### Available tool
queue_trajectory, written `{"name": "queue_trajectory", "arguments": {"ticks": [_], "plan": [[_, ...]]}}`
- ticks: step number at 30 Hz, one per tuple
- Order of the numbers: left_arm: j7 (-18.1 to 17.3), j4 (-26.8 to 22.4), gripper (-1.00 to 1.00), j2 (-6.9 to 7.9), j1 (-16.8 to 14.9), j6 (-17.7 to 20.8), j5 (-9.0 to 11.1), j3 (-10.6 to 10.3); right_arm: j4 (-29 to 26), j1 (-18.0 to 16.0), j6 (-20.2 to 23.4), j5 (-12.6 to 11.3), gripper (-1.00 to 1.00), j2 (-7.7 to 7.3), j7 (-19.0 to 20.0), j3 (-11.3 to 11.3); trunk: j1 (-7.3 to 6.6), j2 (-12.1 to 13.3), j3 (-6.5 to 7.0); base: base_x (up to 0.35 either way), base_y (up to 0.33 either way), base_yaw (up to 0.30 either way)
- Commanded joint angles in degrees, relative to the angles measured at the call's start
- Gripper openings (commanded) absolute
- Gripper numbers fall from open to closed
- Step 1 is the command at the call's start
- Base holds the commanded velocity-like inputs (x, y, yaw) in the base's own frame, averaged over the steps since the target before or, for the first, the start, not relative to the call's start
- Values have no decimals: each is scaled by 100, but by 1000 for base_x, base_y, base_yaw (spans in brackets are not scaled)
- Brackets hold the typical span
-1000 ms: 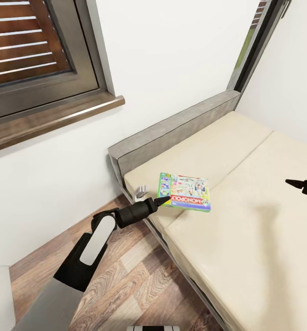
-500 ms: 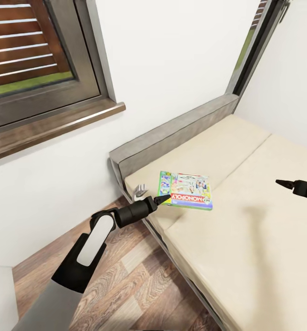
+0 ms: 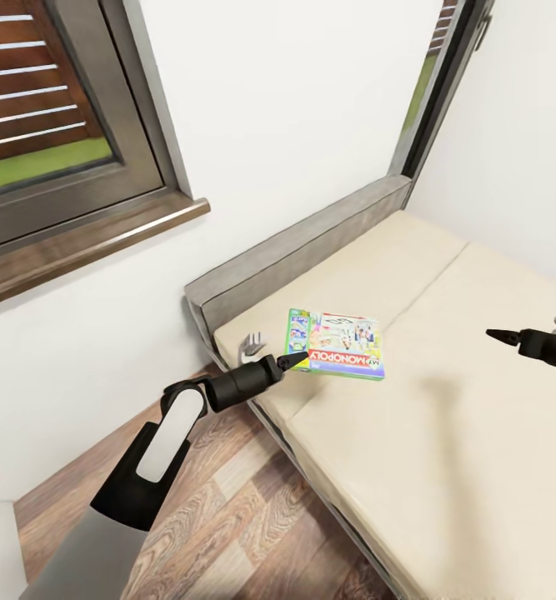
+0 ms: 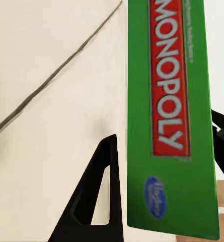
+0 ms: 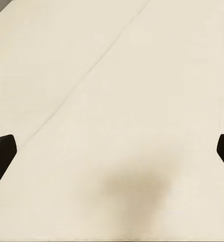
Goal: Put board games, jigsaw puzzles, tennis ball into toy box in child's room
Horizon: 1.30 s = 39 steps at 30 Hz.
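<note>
A Monopoly board game (image 3: pixel 338 345), white-faced with a green edge, is at the near corner of the beige bed (image 3: pixel 444 433), close to the grey headboard (image 3: pixel 294 243). My left gripper (image 3: pixel 298 360) is shut on its near edge. In the left wrist view the green edge (image 4: pixel 172 116) stands to the right of the one black finger that shows. My right gripper (image 3: pixel 498 336) hovers over the sheet to the right of the box, well apart from it. Its fingertips (image 5: pixel 2 151) stand wide apart in the right wrist view, open with nothing but sheet between them.
The bed's dark frame edge (image 3: pixel 311 467) runs diagonally beside the wood-plank floor (image 3: pixel 236 517). A white wall with a dark-framed window and wooden sill (image 3: pixel 86 242) is behind the headboard. A second tall window frame (image 3: pixel 432 92) stands in the corner.
The whole view has shifted, so the camera has moved. The left gripper still holds the Monopoly box in the same spot. The right gripper has drifted a little left towards the box.
</note>
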Motion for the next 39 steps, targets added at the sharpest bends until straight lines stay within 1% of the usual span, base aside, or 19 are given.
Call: {"name": "queue_trajectory", "arguments": {"ticks": [1,4,5,7,8,11,15,24,39], "plan": [[-18,0,-100,-2,-2,23,-9,6,-2,-4,28,62,100,1,59,-7,-23,40,20,0,0,-208],[-19,-15,-100,8,0,48,-8,12,-224,121,52,62,100,93,59,-10,-89,160,90,0,0,-206],[-17,-66,-100,17,4,102,-15,17,-505,293,63,63,100,204,56,-7,-111,200,114,0,0,-181],[-15,-113,-100,25,9,127,-23,18,-634,391,69,64,100,290,54,-9,-155,281,165,0,0,-174],[-15,-113,-100,25,9,127,-23,18,-634,391,69,64,100,290,54,-9,-177,321,190,0,0,-172],[-13,-161,-100,37,23,152,-26,20,-746,480,72,67,100,390,52,-9,-243,441,267,0,0,-166],[-12,-186,-100,52,35,164,-34,20,-803,529,73,69,100,443,51,-11,-330,601,371,0,0,-161],[-11,-207,-100,75,46,175,-34,21,-853,571,76,70,100,489,51,-12,-528,962,606,0,0,-156],[-11,-214,-100,79,48,187,-33,21,-863,581,77,70,100,497,50,-20,-858,1564,999,0,0,-151]]}}
